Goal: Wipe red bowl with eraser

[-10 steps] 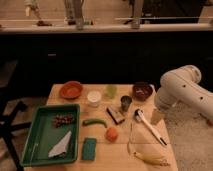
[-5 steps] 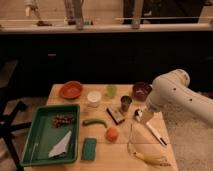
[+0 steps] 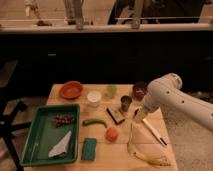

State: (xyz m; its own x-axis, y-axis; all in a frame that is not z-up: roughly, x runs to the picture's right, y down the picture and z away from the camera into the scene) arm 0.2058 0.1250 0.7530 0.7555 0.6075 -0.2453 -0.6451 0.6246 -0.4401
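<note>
The red bowl (image 3: 71, 90) sits at the table's back left, shallow and orange-red with a paler inside. Near the middle of the table lies the eraser (image 3: 115, 115), a small dark block. My white arm reaches in from the right, and its gripper (image 3: 136, 115) hangs low over the table just right of the eraser, beside a dark cup (image 3: 126, 103). The gripper looks open, with nothing held in it. It is far from the red bowl.
A green tray (image 3: 35, 137) with a white napkin fills the front left. Also on the table are a maroon bowl (image 3: 140, 90), green cup (image 3: 111, 90), white cup (image 3: 93, 97), green vegetable (image 3: 95, 121), orange (image 3: 111, 134), teal sponge (image 3: 89, 148), white utensil (image 3: 154, 131) and banana (image 3: 150, 159).
The arm has swung left and down from the table's right side, bringing the gripper closer to the eraser. Nothing on the table has moved.
</note>
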